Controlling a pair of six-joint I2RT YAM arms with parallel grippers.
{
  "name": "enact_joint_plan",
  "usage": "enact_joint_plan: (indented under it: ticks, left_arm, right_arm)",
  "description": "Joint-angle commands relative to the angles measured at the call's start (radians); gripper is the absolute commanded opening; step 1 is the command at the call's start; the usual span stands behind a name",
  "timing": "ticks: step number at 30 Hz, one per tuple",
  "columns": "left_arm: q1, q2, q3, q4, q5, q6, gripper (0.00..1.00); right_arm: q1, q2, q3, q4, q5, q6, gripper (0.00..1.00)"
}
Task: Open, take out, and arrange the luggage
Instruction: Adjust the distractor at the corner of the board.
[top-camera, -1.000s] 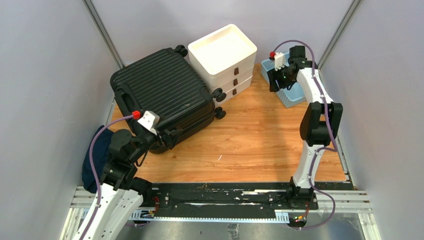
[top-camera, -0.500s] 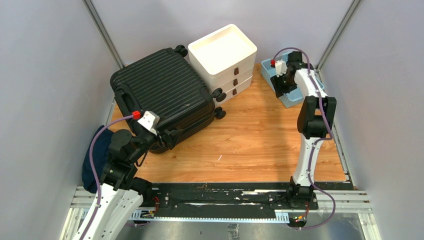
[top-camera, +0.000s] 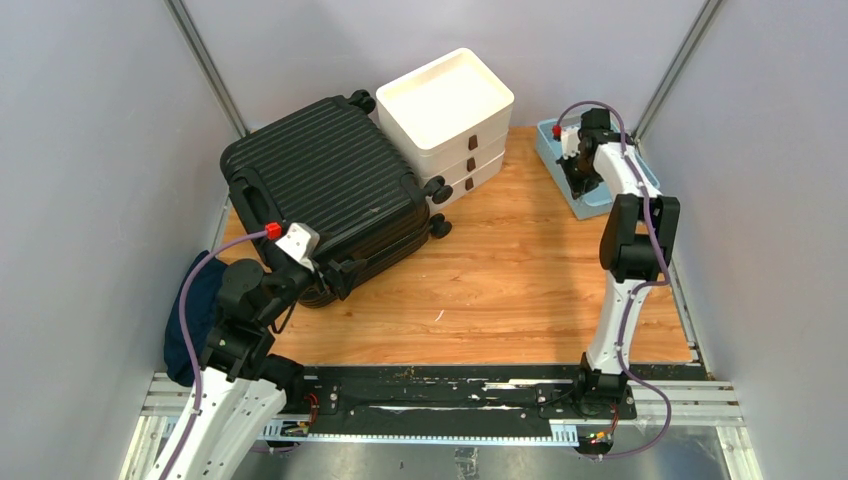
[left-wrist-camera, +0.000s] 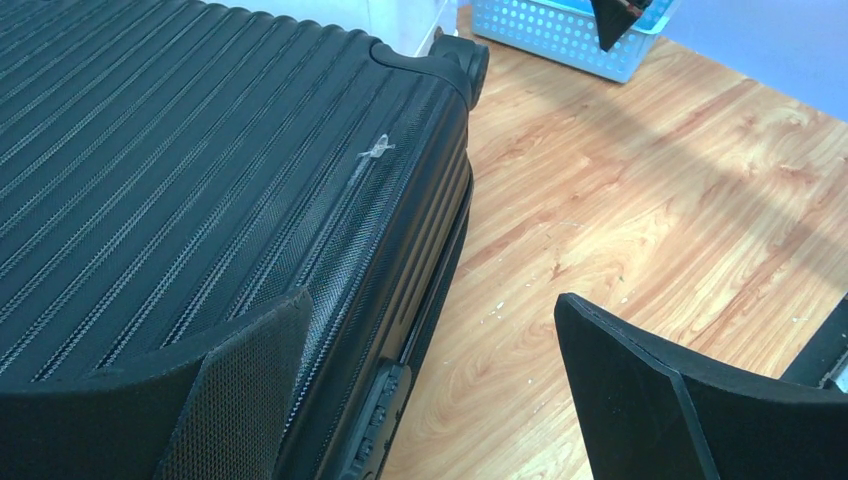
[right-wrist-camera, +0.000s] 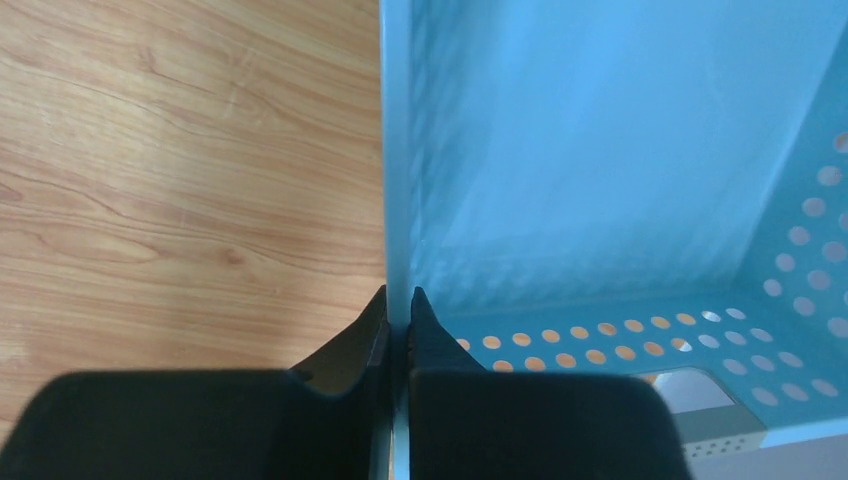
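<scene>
Far left, off the bench edge: dark blue fabric bundle beside the left arm. Left gripper sits at the near right corner of the luggage, jaws released and spread wide, grasping nothing: one finger lies over the ribbed shell, the other is out over bare wood. The luggage is a black hard-shell suitcase, closed, lying flat at the rear left of the wooden bench. Its side handle faces the left wall and its wheels point toward the drawers. There is a small pale scuff on the shell near the right edge, and the seam and a latch-like part show on the side wall by the left finger. Right of it, a white three-drawer unit stands at the rear centre, just beside the suitcase's wheel end; cannot tell if they touch. The middle of the bench is plain wood. Rear right corner: light-blue perforated basket, upright on the bench. Right gripper reaches down from above with its jaws clenched on the basket's left side wall, one finger outside over the wood and the other inside the basket. Only the blue floor and holed walls show inside the basket in the wrist view.
</scene>
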Motion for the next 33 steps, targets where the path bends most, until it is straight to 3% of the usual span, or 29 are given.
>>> enact_joint_plan:
  ticks: [1, 11, 13, 14, 16, 21, 28, 33]
  left_arm:
    - [-0.008, -0.015, -0.009, 0.034, 0.015, -0.001, 1.0]
    - [-0.009, -0.014, -0.01, 0.035, 0.015, -0.002, 1.0]
    - [-0.008, -0.014, -0.009, 0.035, 0.015, -0.002, 1.0]
    - [-0.01, -0.013, -0.009, 0.035, 0.015, -0.002, 1.0]
    - [-0.011, -0.012, -0.009, 0.035, 0.015, -0.003, 1.0]
    - [-0.011, -0.014, -0.009, 0.034, 0.014, -0.002, 1.0]
    - [-0.015, -0.019, -0.009, 0.035, 0.018, -0.003, 1.0]
    - [-0.015, -0.012, -0.01, 0.03, 0.013, 0.0, 1.0]
  right_arm:
    - [-0.038, -0.086, -0.05, 0.048, 0.072, 0.07, 0.0]
    - [-0.101, -0.03, 0.007, 0.049, 0.131, 0.073, 0.02]
    - [-0.104, -0.026, 0.008, 0.042, 0.115, 0.069, 0.15]
    - [-0.104, -0.029, 0.006, 0.04, 0.107, 0.066, 0.29]
    - [-0.104, -0.042, 0.006, 0.03, 0.089, 0.063, 0.44]
    - [-0.098, -0.146, 0.004, 0.002, -0.016, 0.037, 0.64]
    - [-0.046, -0.346, -0.01, -0.015, -0.451, -0.006, 0.7]
    - [0.032, -0.322, 0.116, 0.03, -0.647, 0.128, 0.74]
